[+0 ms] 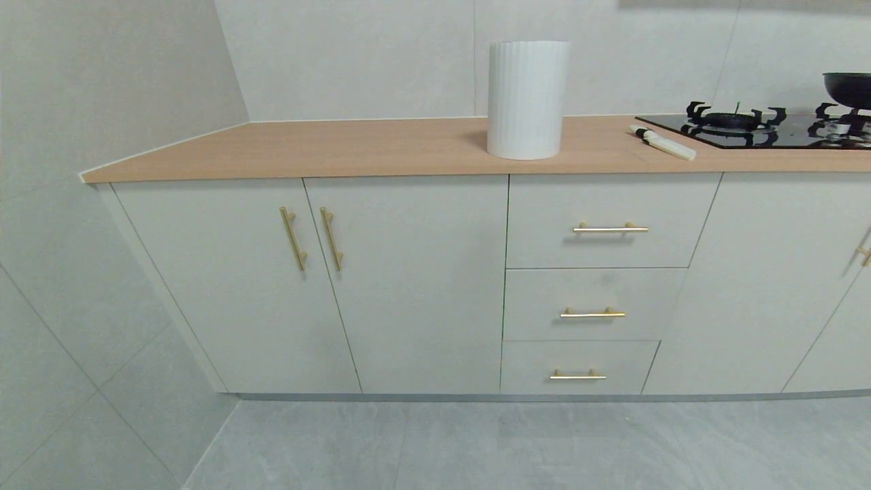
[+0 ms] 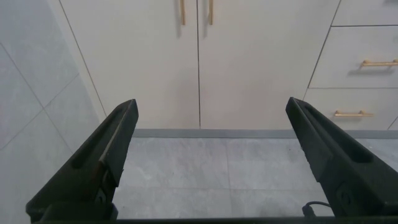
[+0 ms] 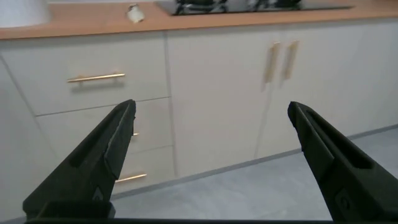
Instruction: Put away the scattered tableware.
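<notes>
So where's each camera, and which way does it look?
Head: on the robot's head, looking forward and down at the counter, white holder and cabinet doors.
Left wrist: low, facing those doors and the floor through the open left gripper.
Right wrist: facing drawers and stove through the open right gripper.
All three share the drawers.

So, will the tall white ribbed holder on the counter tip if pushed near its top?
Probably: the holder is taller than wide, so a high push may tip it; a low one may slide it on the smooth counter. The ribbed wall should help grip. It looks ceramic, so perhaps heavy and fragile.
</notes>
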Tool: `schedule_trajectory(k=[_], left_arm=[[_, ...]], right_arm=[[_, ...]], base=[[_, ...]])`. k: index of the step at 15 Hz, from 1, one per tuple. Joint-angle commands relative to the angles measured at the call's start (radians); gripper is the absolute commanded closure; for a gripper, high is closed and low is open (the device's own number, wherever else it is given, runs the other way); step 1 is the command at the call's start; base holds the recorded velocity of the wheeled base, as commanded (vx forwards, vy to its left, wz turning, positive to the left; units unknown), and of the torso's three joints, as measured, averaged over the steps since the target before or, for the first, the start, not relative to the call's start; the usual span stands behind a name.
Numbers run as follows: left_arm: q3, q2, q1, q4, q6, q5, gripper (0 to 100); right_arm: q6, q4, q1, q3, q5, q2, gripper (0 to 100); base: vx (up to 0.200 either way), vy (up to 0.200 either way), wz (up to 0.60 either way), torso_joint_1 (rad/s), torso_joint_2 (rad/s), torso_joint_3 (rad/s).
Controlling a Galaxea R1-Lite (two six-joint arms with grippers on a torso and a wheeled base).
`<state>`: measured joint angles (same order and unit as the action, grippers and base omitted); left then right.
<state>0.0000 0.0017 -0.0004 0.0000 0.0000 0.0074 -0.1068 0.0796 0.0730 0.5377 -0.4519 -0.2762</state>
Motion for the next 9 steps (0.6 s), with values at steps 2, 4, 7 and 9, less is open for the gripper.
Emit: schedule_trajectory(k=[2,4,7,9], left_arm=[[0.0,0.0,0.0,0.0,0.0,0.0,0],[-0.002,0.0,0.0,0.0,0.0,0.0,0],[0.0,0.0,0.0,0.0,0.0,0.0,0],[-0.002,0.0,0.0,0.0,0.0,0.0,0]], right_arm=[[-0.01,0.105,-0.068,0.013,0.004,0.232,0],[-0.019,0.132,-0.073,0.001,0.042,0.276,0],[0.004,0.126,-0.073,-0.051,0.122,0.276,0],[0.07,0.121,-0.073,-0.186,0.288,0.276,0]], base=[[0.0,0.0,0.0,0.0,0.0,0.0],[0.0,0.0,0.0,0.0,0.0,0.0],[0.0,0.0,0.0,0.0,0.0,0.0],[0.0,0.0,0.0,0.0,0.0,0.0]])
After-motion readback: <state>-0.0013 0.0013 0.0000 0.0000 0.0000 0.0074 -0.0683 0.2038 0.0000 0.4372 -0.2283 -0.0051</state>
